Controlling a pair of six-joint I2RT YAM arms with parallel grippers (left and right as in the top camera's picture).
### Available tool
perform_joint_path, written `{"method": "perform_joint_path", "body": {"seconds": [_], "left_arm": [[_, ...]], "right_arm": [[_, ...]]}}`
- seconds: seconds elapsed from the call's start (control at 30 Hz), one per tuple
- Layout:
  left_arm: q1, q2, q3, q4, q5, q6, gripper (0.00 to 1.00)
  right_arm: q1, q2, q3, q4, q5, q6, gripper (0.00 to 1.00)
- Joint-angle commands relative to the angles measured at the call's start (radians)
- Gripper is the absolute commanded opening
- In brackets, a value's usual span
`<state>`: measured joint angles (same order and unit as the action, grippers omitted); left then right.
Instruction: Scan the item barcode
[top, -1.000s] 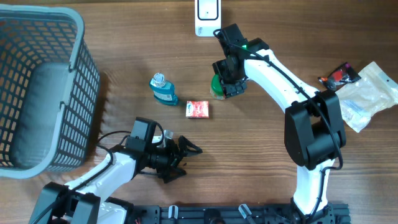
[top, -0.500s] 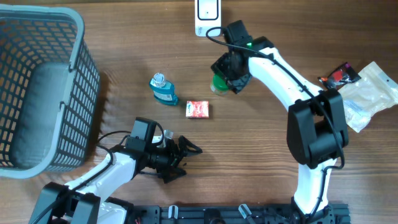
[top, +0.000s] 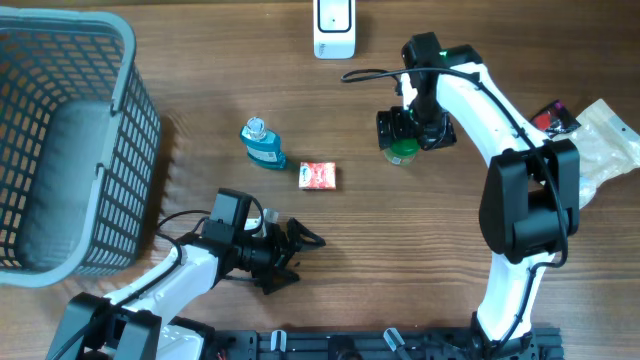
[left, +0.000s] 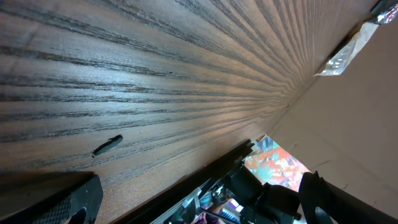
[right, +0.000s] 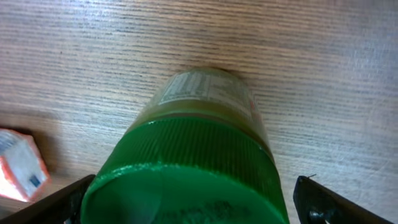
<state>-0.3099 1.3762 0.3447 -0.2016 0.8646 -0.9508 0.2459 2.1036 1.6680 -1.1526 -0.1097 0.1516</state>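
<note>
The right jaws stand open astride a green-lidded jar (right: 198, 163), one fingertip at each side of the lid and a clear gap on the right, so nothing is gripped. The jar seems to rest upright on the worktop (top: 400, 262), right of centre in the upper half of the overhead view and down-right of the white scanner (top: 333, 25) at the top edge. The step in hand looks like taking hold of the jar to show its code. To do it well, the jaws should close squarely on the lid or just under it and stay off the printed label, which in the wrist view faces the top of the frame. That print should then be turned to the scanner's face and held steady; where the barcode itself sits I cannot tell. The left jaws, lower centre, are open on nothing. As for containers, the grey basket (top: 140, 110) at the left shows only its bare floor. The jar is lidded, its contents hidden. A small blue bottle (top: 263, 143) lies capped near a red box (top: 319, 176). Clear bags (top: 592, 150) at the right edge hold something pale I cannot make out.
</note>
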Motion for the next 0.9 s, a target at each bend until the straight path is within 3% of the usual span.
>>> {"method": "perform_joint_path", "body": {"seconds": [0.0, 0.2, 0.4, 0.73, 0.87], "left_arm": [[0.004, 0.045, -0.053, -0.019, -0.340, 0.080, 1.00], [0.004, 0.045, -0.053, -0.020, -0.339, 0.080, 1.00], [0.004, 0.045, -0.053, -0.019, -0.340, 0.080, 1.00], [0.004, 0.045, -0.053, -0.019, -0.343, 0.080, 1.00], [0.004, 0.045, -0.053, -0.019, -0.342, 0.080, 1.00]], "right_arm": [[0.003, -0.004, 0.024, 0.045, 0.055, 0.085, 1.00], [0.003, -0.004, 0.024, -0.054, 0.069, 0.551, 1.00], [0.003, -0.002, 0.024, -0.120, -0.041, 0.780, 1.00], [0.003, 0.037, 0.019, 0.014, 0.015, 0.668, 1.00], [0.003, 0.058, 0.019, 0.014, 0.008, 0.551, 1.00]]}}
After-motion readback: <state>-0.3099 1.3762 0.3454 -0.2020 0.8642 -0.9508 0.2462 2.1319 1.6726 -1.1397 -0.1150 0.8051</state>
